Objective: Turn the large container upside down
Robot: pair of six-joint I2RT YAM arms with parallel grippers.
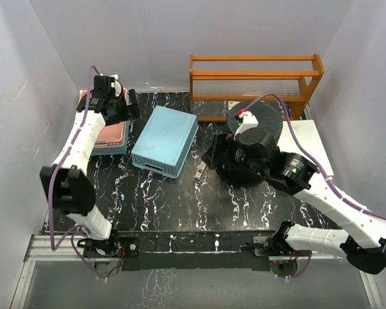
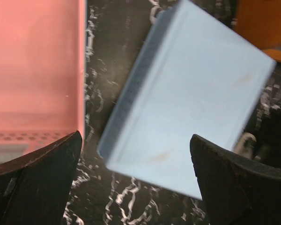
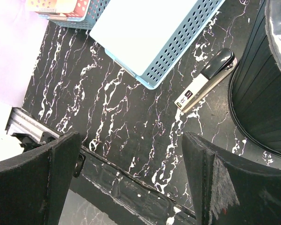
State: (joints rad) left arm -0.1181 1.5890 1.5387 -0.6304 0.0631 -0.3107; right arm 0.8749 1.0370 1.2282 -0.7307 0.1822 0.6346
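The big round black plastic bucket (image 3: 257, 98) sits near the table's back right corner, the right gripper (image 3: 130, 136) gaping empty beside it. A pale-blue perforated plastic basket (image 1: 166, 140) and a white-and-black stapler-like tool (image 3: 205, 80) (just beside the bucket's wall) lie on its mid-table side. The left gripper (image 2: 135, 140) gapes empty over a pink rectangular basket (image 2: 33, 70).

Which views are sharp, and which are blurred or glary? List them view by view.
Left wrist: soft all over, with the blue basket and pink basket smeared. Right wrist: crisp, with a pale sheen along the top of the black bucket. Top external: sharp and evenly lit, no strong glare on the table.
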